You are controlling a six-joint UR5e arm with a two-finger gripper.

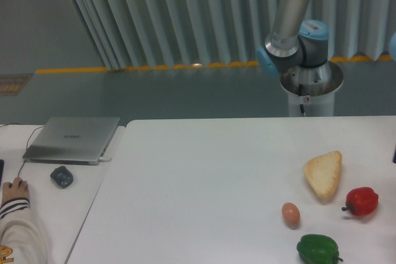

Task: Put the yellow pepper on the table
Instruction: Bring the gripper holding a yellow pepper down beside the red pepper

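The yellow pepper is out of view. The white table (204,177) fills the lower part of the camera view. Only the arm's base and upper links (291,23) show, behind the table's far right edge, with a blue joint (392,44) cut off by the frame's right side. My gripper itself is outside the frame. A thin dark sliver (394,154) shows at the right edge above the table; I cannot tell what it is.
On the table's right side lie a bread slice (323,174), a red pepper (361,201), a brown egg (291,213) and a green pepper (318,249). A grey laptop (73,138), a dark mouse (61,176) and a person's hand (15,190) are on the left desk.
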